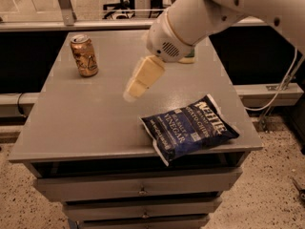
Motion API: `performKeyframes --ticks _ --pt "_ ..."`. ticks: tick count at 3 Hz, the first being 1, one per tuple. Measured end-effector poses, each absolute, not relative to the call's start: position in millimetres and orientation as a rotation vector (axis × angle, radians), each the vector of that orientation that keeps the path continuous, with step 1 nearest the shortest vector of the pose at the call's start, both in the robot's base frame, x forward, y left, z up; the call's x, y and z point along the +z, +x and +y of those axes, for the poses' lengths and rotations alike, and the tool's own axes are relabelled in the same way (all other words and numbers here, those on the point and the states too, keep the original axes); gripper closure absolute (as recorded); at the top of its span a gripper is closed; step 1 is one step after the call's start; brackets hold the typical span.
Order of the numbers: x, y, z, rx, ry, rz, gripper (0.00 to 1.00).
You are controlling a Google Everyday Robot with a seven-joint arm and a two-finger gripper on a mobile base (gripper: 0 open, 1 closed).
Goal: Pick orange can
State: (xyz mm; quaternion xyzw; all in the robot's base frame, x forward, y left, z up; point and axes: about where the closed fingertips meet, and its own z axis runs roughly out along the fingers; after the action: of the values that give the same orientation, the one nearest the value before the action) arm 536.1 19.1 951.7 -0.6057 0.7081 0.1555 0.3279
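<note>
The orange can [85,56] stands upright at the back left of the grey table [90,113]; it is copper-orange with pale markings and a silver top. My gripper [132,90] hangs from the white arm over the middle of the table, its cream fingers pointing down and left. It is to the right of the can and nearer the front, well apart from it, and holds nothing.
A dark blue chip bag [188,127] lies flat at the table's front right. A small pale green object [187,59] peeks out behind the arm at the back right. Drawers [138,190] sit under the tabletop. A cable runs at the right.
</note>
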Motion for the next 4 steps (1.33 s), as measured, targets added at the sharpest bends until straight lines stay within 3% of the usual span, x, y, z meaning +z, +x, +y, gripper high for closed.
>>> performKeyframes --ticks 3,4 --pt "932 664 156 0.642 -1.345 1.575 0.0" --pt "924 691 173 0.673 -1.292 1.541 0.0"
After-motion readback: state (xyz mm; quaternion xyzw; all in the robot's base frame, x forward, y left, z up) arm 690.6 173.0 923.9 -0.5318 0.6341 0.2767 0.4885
